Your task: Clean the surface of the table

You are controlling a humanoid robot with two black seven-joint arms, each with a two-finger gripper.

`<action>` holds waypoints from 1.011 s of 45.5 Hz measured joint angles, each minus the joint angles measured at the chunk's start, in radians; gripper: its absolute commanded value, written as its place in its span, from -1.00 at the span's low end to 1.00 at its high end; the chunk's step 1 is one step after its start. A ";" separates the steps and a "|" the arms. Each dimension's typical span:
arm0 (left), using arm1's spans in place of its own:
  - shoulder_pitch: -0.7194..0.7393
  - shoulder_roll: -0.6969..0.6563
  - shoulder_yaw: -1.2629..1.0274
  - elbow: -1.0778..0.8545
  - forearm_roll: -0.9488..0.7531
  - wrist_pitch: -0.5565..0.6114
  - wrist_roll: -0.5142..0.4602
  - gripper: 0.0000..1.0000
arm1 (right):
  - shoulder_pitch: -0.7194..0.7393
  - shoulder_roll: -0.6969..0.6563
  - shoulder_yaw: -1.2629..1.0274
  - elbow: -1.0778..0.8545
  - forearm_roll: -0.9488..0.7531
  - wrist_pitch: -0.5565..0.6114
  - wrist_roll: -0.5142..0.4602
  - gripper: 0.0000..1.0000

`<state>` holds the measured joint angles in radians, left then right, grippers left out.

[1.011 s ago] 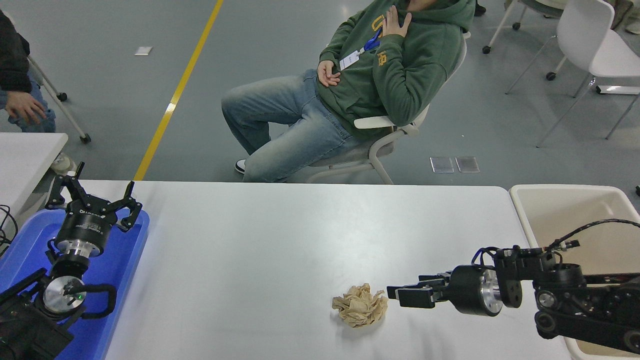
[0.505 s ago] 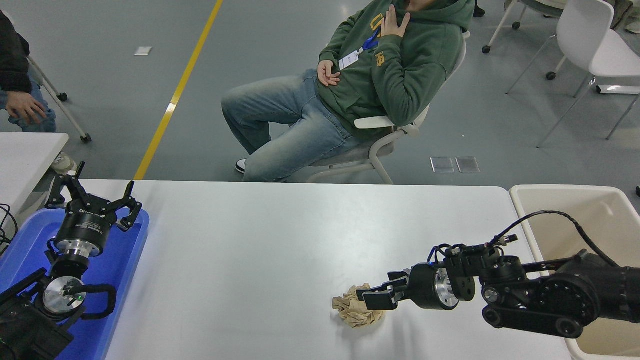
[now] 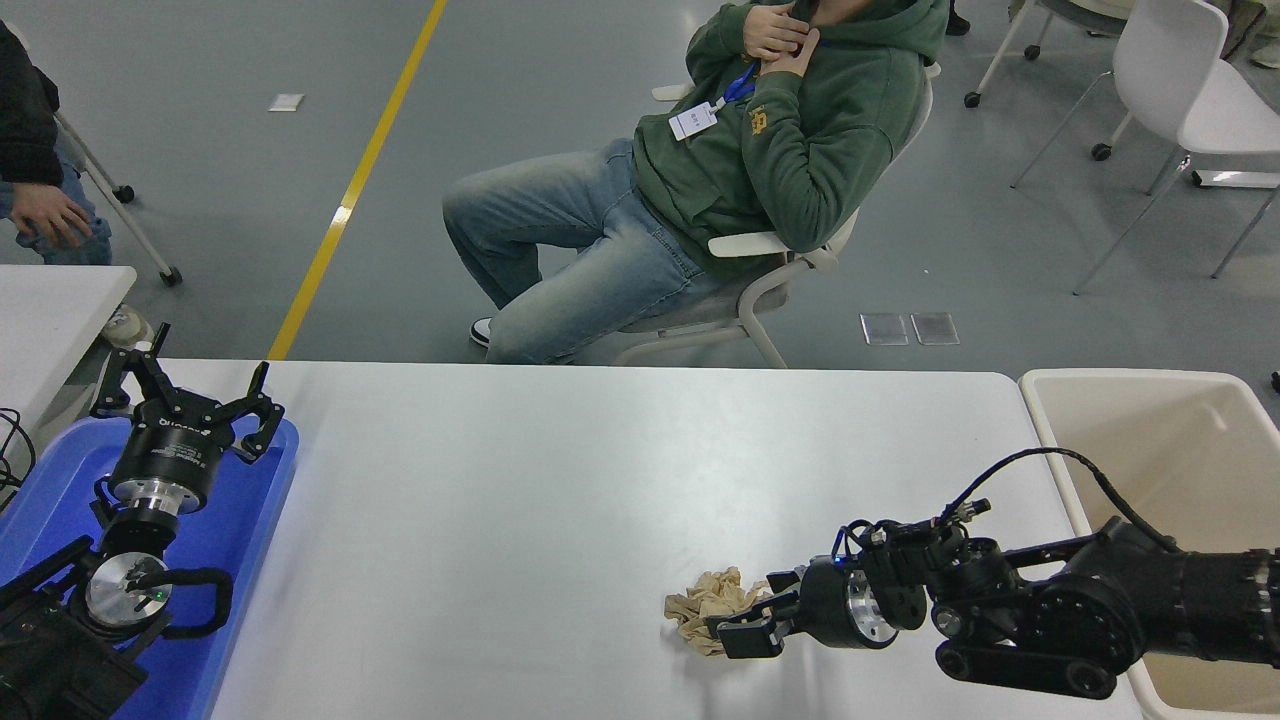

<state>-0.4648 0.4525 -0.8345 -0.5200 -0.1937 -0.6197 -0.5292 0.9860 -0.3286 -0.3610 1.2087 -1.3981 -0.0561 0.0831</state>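
Head view: white table (image 3: 560, 480) fills the middle of the frame, far edge running level below the seated person, right end with a rounded corner just beside the beige bin (image 3: 1180, 420). Most of the surface is bare, open room across the centre and far side.

Crumpled brown paper (image 3: 705, 605) lies on the table near the front edge, right of centre, well apart from the bin and the blue tray (image 3: 250, 530).

Right hand (image 3: 755, 620) comes in low from the right edge, arm stretched over the table's front right part. Fingers spread on either side of the paper's right side, one above, one below; paper sits partly between them. Not clamped from what shows; contact cannot be told.

Left hand (image 3: 190, 395) parked over the blue tray at the table's left end, fingers spread wide, holding nothing.

Person in green hoodie (image 3: 790, 130) sits on a chair beyond the far edge, clear of the table. Second white table corner (image 3: 50, 310) at upper left, another person's hand (image 3: 45, 212) above it.
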 measured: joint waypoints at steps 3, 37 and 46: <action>0.000 0.000 0.000 0.000 0.000 0.000 0.000 1.00 | -0.004 0.009 -0.001 -0.011 -0.002 -0.002 0.000 0.98; 0.000 0.000 0.000 0.000 0.000 0.000 0.000 1.00 | -0.010 0.024 0.016 -0.031 0.052 0.050 -0.004 -1.00; 0.000 0.000 0.000 0.000 0.000 0.000 0.000 1.00 | -0.005 0.000 0.027 -0.013 0.084 0.057 -0.005 -1.00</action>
<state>-0.4648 0.4525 -0.8345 -0.5200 -0.1942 -0.6197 -0.5292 0.9806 -0.3289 -0.3343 1.1953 -1.3138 0.0005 0.0786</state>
